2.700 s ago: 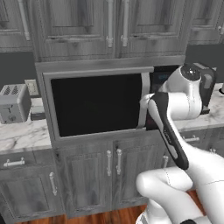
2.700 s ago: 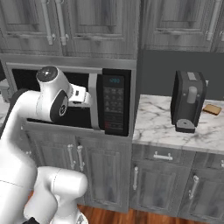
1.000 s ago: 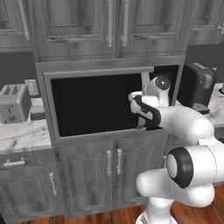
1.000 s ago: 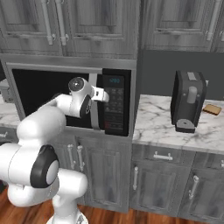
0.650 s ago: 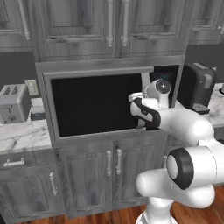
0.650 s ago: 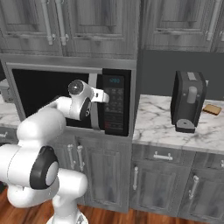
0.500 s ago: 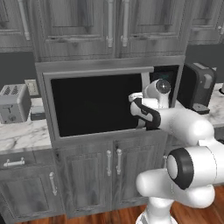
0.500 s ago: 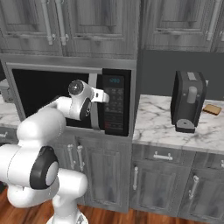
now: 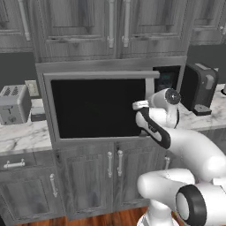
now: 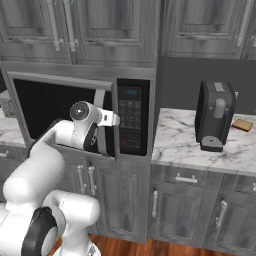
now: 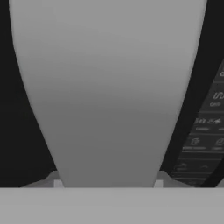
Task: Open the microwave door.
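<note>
The microwave sits in a grey cabinet niche with its keypad strip on the right. Its black-glass door stands slightly ajar. The vertical silver bar handle runs along the door's right edge. My gripper reaches in at mid-height of that handle. In the hand view the handle stands wide and close, and my gripper has both fingertips pressed against its sides, shut on it.
A silver toaster stands on the marble counter to the left. A black coffee machine stands on the counter to the right. Grey cabinet doors hang above the microwave, with more below.
The jaws have shut on the door handle within the last second. The arm has since pulled back, drawing the door ajar; well before that, the hand came in from the right to the handle.
</note>
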